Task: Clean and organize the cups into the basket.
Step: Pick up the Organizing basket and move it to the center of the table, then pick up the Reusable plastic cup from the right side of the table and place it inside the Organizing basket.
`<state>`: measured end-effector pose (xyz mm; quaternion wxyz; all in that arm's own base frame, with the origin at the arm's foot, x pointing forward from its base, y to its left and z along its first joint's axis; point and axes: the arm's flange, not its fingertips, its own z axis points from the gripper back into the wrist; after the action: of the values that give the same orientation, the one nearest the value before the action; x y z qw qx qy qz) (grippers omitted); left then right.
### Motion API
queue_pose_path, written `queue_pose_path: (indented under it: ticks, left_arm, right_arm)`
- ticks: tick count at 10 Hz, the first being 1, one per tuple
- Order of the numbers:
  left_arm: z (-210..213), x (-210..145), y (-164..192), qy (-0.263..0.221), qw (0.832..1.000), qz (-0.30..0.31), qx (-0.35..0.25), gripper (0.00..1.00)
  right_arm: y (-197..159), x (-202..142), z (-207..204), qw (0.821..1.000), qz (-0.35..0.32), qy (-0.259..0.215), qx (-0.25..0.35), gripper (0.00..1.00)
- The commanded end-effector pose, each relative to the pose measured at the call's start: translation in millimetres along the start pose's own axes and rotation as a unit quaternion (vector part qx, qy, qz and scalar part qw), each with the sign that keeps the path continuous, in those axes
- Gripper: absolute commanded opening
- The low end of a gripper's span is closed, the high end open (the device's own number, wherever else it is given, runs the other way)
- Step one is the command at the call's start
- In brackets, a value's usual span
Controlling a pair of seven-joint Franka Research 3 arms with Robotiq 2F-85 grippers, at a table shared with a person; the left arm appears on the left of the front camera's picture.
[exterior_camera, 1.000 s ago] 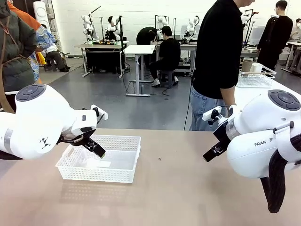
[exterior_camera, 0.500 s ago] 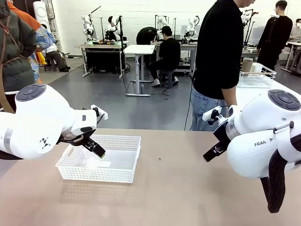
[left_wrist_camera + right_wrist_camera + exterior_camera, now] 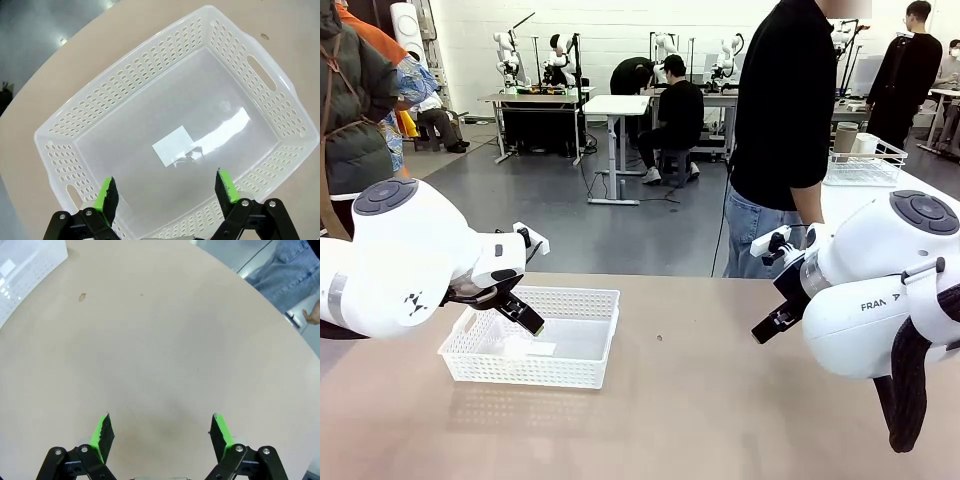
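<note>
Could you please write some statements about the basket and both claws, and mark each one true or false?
1. The left claw hangs open over the basket. True.
2. A cup lies in the basket. False: there is just a white label on its floor.
3. The right claw grips a cup. False: it is open and empty, above the table.
4. The basket stands open side up. True.
</note>
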<state>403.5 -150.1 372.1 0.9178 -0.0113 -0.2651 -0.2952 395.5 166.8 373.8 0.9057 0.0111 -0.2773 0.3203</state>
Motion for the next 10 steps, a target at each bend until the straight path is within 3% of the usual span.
queue_pose_path:
  ticks: [1, 7, 8, 10]
  left_arm:
    - [0.0, 0.0, 0.0, 0.000, 1.000, 0.000, 0.000, 1.00]
    - [0.0, 0.0, 0.0, 0.000, 1.000, 0.000, 0.000, 1.00]
    - [25.0, -0.5, -0.9, 0.000, 0.999, -0.036, 0.021, 1.00]
    - [78.5, -7.8, -13.8, 0.013, 0.994, -0.089, 0.069, 1.00]
  right_arm:
    - [0.0, 0.0, 0.0, 1.000, 0.000, 0.000, 0.000, 1.00]
    - [1.1, -6.3, 7.7, 1.000, 0.017, 0.012, -0.002, 1.00]
    - [3.6, -7.2, 31.8, 0.999, 0.008, 0.029, -0.029, 1.00]
    - [28.6, -19.8, 93.0, 0.995, 0.053, 0.058, -0.061, 1.00]
